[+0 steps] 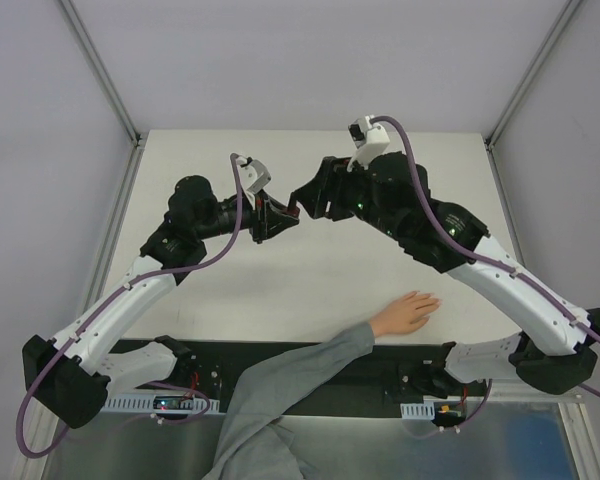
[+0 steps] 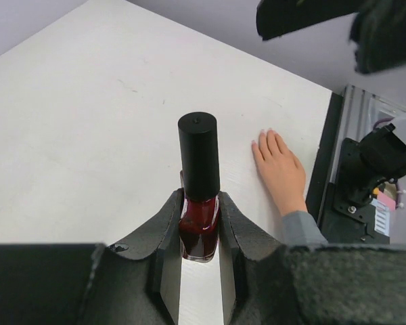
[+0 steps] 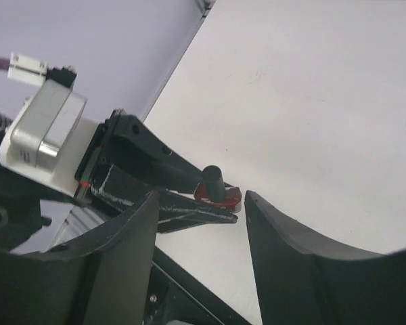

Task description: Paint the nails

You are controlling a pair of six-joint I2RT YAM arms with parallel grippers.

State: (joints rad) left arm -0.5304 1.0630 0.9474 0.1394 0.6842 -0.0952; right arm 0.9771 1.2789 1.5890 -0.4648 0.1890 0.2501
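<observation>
— Where are the nails (image 2: 271,133)? I can hardly make them out.

— On that bare hand (image 1: 408,312) lying flat on the table (image 1: 330,280), near the front edge on the right arm's side, with a grey sleeve (image 1: 310,365) behind it. They look plain to me, with no colour on them, though they're tiny from here.

— So nothing is painted?

— Not that I can see. The polish is well away from the hand, out over the middle of the table.

— Who has it?

— The left gripper (image 2: 199,203). Its two fingers are clamped on the glass of the little dark red bottle (image 2: 199,227), which stands upright between them with its black cap (image 2: 198,156) on.

— And the other arm?

— The right gripper (image 3: 201,198) is facing it, jaws spread wide and holding nothing. From its own camera the cap sits in the gap between its fingers, but I can't tell whether it's touching yet.

— Early days, then.

— I'd say so. The bottle is picked up and presented. My guess is the cap has to come off next, then the brush has to travel to the hand, and every nail is left to do.
</observation>
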